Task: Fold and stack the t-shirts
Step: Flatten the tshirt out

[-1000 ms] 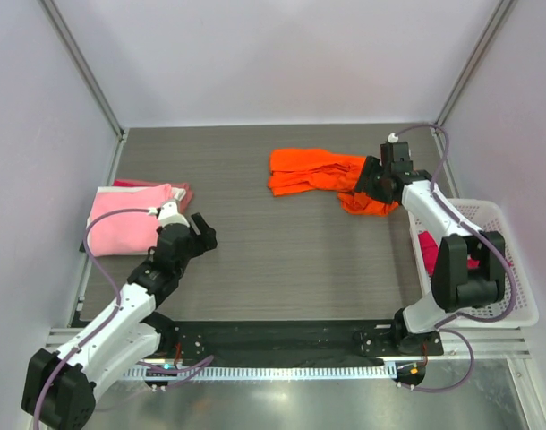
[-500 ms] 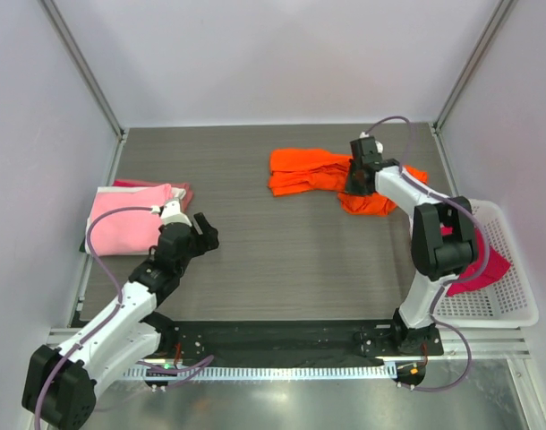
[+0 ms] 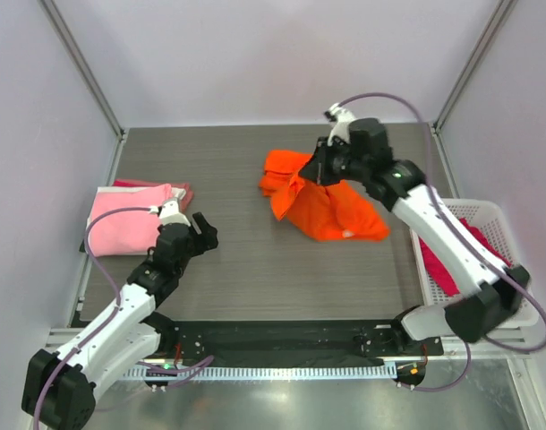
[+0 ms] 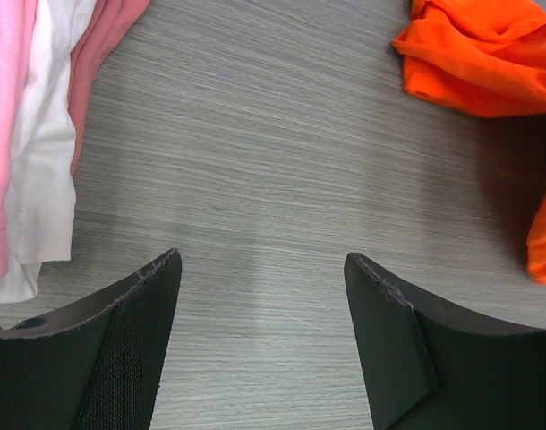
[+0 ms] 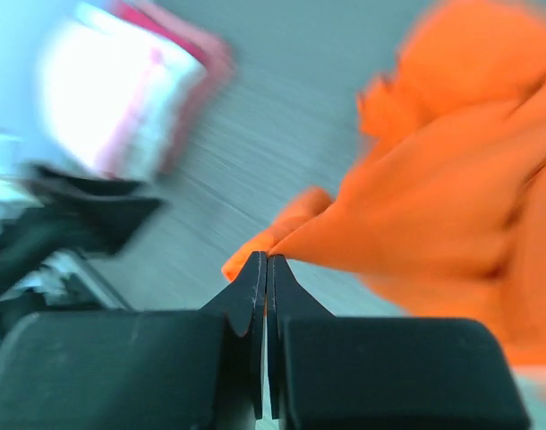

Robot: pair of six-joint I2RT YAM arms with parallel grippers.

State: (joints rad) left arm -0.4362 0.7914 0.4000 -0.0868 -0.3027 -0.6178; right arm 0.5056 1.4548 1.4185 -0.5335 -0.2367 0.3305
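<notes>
Change: bright orange cloth t-shirt (image 3: 331, 208) now raised by one edge and pulled toward the middle of grey wood-grain table (image 3: 228, 161).
Right gripper (image 5: 261, 262): pinched tight on an orange fold.
Left gripper (image 4: 260, 269): spread wide, empty, near folded pink-and-white stack (image 3: 125, 219).
Meaning: probably shaking out before folding.
Texture: soft, crumpled, hanging in loose pleats.

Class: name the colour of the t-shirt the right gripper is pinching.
Bright orange t-shirt, best seen in the top external view.
</notes>
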